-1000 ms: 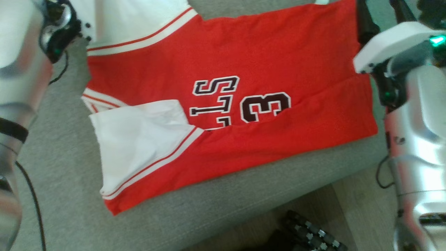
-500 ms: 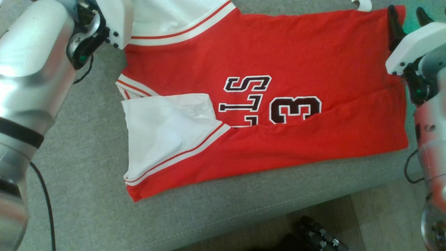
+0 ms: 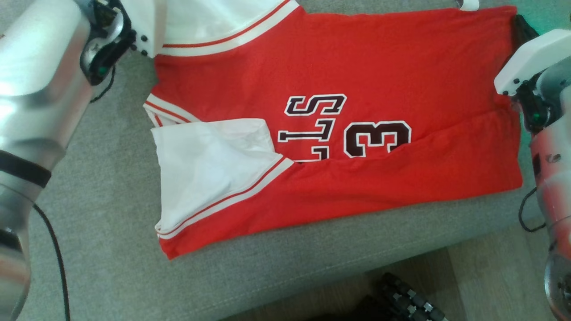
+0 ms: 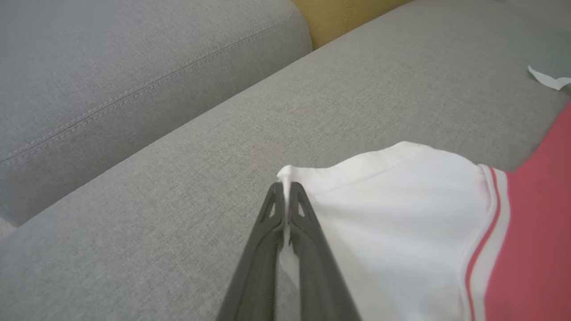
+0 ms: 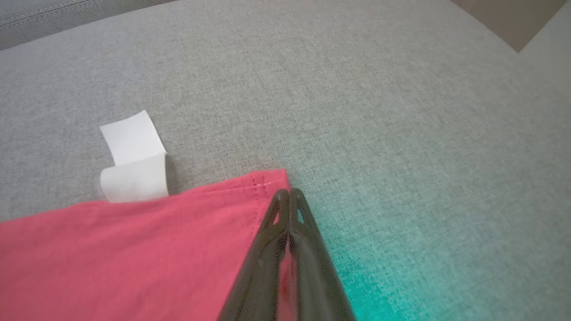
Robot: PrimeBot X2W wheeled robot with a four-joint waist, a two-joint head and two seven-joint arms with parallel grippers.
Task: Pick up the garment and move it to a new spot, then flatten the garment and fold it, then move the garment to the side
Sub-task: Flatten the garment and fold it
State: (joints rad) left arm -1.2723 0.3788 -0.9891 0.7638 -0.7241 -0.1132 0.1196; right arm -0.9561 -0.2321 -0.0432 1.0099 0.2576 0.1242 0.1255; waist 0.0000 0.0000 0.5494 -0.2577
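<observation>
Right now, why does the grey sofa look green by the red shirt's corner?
Right wrist view: a teal glow tints the grey fabric sofa beside the right gripper and the corner of the red and white jersey, probably from the arm's green light; head view: same tint at the top right, glare on the silver left forearm; left wrist view: soft, even light, no tint.

dark white-edged "3" on the red garment (image 3: pixel 379 67), letters "ls" beside it, sideways

The right gripper (image 5: pixel 290 192), spread wide a moment earlier beside the far right hem corner of the red jersey (image 5: pixel 134 254), has been closed; that corner is now pinched between its fingers (image 5: pixel 317 267).
</observation>
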